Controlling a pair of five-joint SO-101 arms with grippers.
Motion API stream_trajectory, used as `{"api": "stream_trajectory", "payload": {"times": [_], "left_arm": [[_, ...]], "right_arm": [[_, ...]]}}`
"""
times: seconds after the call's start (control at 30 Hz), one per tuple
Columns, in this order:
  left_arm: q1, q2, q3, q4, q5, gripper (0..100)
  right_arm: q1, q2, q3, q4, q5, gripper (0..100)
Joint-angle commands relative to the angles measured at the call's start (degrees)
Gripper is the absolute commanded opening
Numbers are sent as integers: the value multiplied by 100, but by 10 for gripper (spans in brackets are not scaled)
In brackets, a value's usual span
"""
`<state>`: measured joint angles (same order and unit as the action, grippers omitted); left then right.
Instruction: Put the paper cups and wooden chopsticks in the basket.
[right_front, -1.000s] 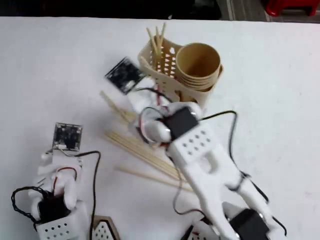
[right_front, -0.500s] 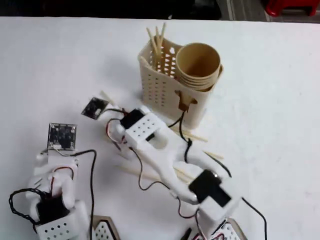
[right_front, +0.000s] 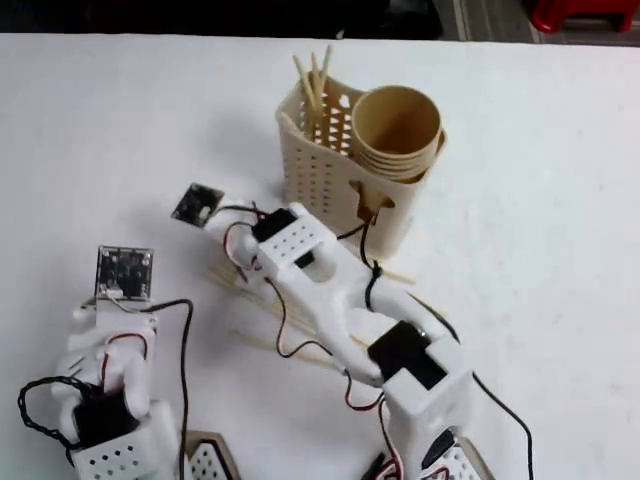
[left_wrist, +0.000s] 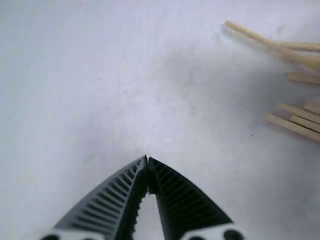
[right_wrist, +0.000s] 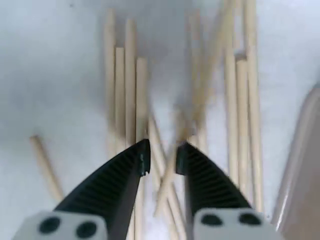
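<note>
Right wrist view: tool (right_wrist: 160, 152) seemingly ajar

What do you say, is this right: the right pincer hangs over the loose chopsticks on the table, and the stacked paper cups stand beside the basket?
Not quite. The stacked paper cups stand inside the basket, not beside it, as the high view shows. The rest holds: the right pincer hangs over the loose chopsticks on the table.
</note>
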<state>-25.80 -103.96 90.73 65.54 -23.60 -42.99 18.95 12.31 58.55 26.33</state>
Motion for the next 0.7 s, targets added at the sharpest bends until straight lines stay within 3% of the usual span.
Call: {"api": "stream_trajectory", "payload": {"times": [0.0, 0.3, 0.5, 0.67], "left_arm": [[-40, -57, -220, -105, -35, 24], [-40, -57, -220, -105, -35, 24], [-40, -57, -220, -97, -35, 24], [-40, -57, -220, -97, -35, 24]], "right_arm": [[13, 66, 35, 127, 123, 43], [-22, -664, -97, 892, 79, 134], [-251, -1341, 536, 813, 88, 137], [-330, -1455, 1046, 163, 114, 137]]}}
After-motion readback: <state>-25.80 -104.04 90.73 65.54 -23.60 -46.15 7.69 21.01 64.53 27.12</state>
